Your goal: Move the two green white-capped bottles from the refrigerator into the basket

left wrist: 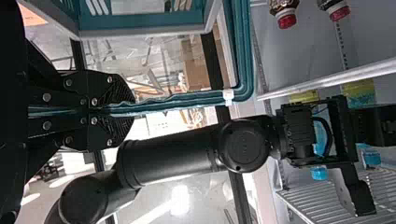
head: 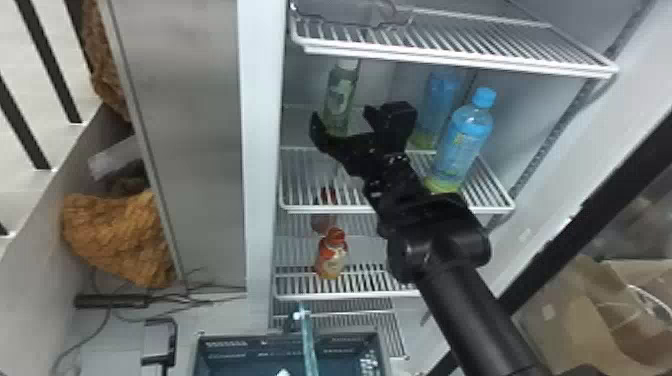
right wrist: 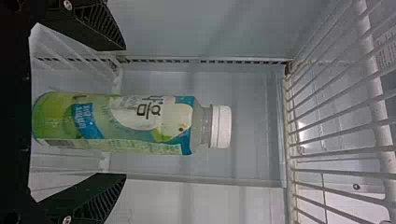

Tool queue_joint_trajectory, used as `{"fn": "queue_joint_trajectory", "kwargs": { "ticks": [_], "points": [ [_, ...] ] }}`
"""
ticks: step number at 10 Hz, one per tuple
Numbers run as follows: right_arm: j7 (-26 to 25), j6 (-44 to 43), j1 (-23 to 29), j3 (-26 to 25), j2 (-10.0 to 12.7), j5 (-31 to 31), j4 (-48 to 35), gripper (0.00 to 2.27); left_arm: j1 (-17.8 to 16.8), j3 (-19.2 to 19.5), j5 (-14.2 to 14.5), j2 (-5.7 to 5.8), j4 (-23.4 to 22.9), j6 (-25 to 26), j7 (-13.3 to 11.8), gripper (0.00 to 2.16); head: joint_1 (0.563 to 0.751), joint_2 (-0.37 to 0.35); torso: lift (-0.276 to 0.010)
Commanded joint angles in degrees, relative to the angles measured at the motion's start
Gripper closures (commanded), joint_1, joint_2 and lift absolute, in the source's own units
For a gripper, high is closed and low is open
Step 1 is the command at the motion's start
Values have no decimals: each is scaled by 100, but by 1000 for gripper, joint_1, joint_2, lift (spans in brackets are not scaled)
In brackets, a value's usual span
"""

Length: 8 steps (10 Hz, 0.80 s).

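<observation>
Step in hand, as I judge it: picking a green white-capped bottle (right wrist: 177, 125). It stands upright on the refrigerator shelf (head: 320, 208); right gripper (right wrist: 124, 111) has its fingers apart, one to each side, gaps showing. Left gripper (left wrist: 125, 110) clamped on the handle (left wrist: 187, 100) of the basket (head: 235, 341), below. Next: centre, squeeze, lift slightly, draw out clear of the upper rack (head: 450, 61), then lower away.

1. My head view looks forward and down into the refrigerator (head: 262, 150) from farther back.
2. My left wrist view looks past the basket (left wrist: 140, 21) and right arm (left wrist: 177, 156), both shared with the head view.
3. My right wrist view faces a green white-capped bottle (right wrist: 116, 123) close up; the head view shares it.
</observation>
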Motion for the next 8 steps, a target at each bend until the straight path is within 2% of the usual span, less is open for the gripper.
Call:
{"fn": "queue_joint_trajectory", "kwargs": {
  "ticks": [1,5,6,8],
  "points": [
    [-59,-48,-169,78,0,-4,196,65,3,-2,30,4,9,1,0,1174,695,-201,-4],
    [-182,-231,-745,272,0,-95,1012,116,-39,-13,30,4,23,1,0,1174,695,-197,-4],
    [-209,-245,-773,272,0,-118,1068,256,-53,-13,30,-5,38,-13,0,1173,695,-197,-4],
    [-226,-245,-900,387,0,-313,1293,822,-53,-13,30,-5,38,-13,0,1173,695,-200,-4]
  ]
}}
